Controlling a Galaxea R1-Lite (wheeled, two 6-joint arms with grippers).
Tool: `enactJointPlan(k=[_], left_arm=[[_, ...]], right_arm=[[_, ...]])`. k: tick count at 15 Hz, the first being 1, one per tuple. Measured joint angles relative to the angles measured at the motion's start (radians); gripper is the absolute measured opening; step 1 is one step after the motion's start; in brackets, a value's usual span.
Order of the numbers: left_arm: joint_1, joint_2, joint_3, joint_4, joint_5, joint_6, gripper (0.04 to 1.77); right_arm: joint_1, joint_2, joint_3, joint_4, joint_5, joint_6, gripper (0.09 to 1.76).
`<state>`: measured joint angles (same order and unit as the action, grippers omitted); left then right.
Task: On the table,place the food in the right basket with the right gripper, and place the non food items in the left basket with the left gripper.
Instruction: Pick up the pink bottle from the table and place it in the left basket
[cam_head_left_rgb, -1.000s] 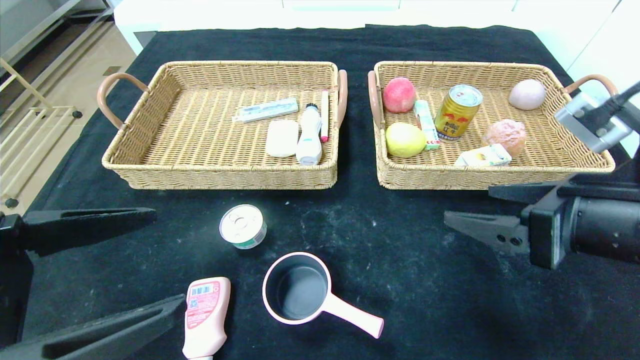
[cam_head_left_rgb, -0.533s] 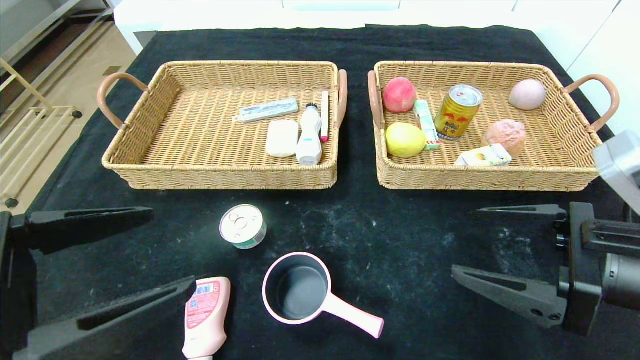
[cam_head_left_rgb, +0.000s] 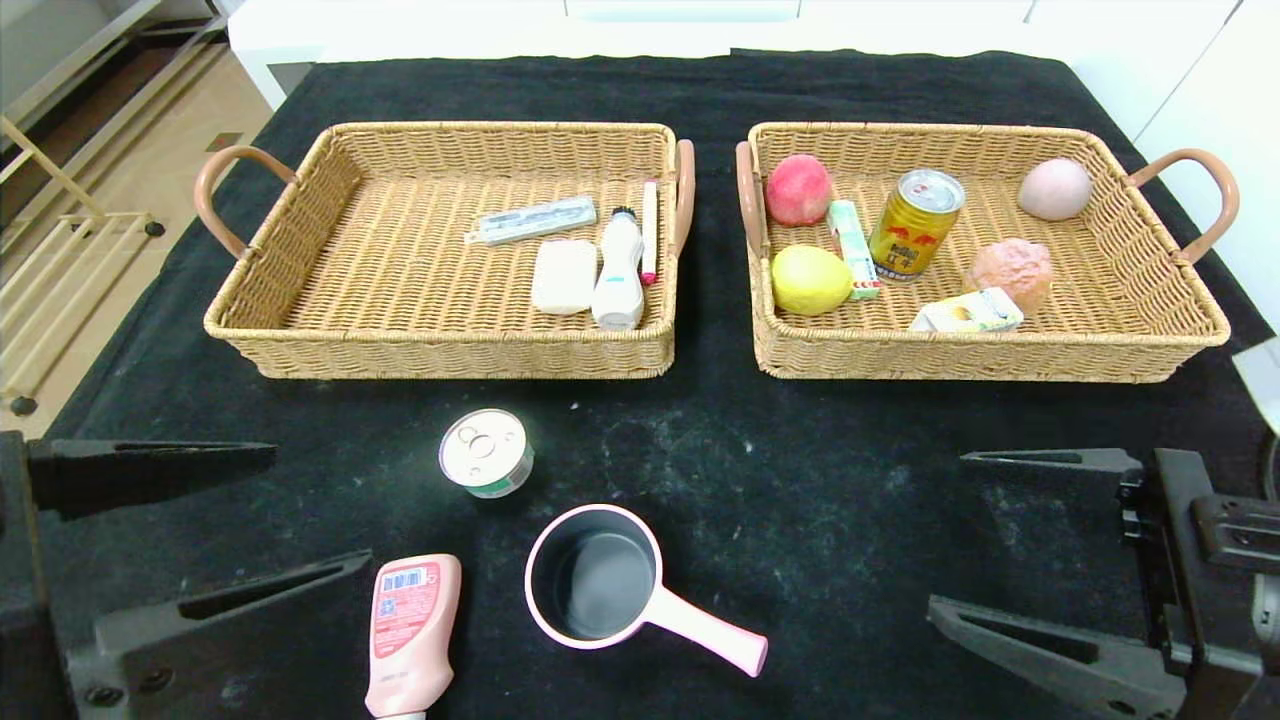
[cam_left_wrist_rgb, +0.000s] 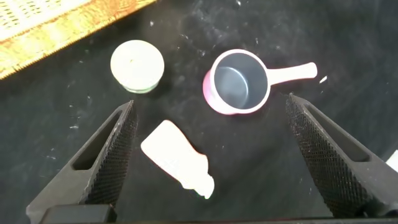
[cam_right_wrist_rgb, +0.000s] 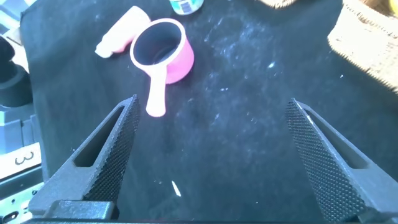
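Pink bottle (cam_left_wrist_rgb: 177, 163) between open left fingers (cam_left_wrist_rgb: 109, 155)

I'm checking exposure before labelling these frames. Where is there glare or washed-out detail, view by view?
Head view: the white surface beyond the black cloth is blown out. Left wrist view: the tin can lid is bleached featureless. Right wrist view: the right basket corner is overexposed; the pink saucepan stays clear.

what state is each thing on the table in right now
tin can: upright, lid sealed, on the cloth
pink pot: upright, empty
pink bottle: lying flat
gold drink can: upright in right basket
white bottle: lying in left basket
left pincer: open, empty
right pincer: open, empty
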<state>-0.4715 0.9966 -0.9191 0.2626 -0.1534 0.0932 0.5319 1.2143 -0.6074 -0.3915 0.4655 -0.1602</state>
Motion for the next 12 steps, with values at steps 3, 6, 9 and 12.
enactJointPlan(k=[3,6,9,12], left_arm=[[0.014,0.019,-0.027,0.032,0.011,0.003,1.72],[0.026,0.055,-0.094,0.151,0.063,0.003,1.72],[0.033,0.13,-0.207,0.299,0.143,-0.001,1.72],[0.04,0.235,-0.306,0.372,0.187,-0.013,1.72]], right_arm=[[-0.018,0.005,0.019,-0.002,0.001,0.001,1.7],[-0.049,-0.004,0.039,-0.004,0.001,0.0,1.7],[-0.063,-0.015,0.037,-0.004,0.001,0.0,1.7],[-0.072,-0.028,0.037,-0.004,0.0,-0.002,1.71]])
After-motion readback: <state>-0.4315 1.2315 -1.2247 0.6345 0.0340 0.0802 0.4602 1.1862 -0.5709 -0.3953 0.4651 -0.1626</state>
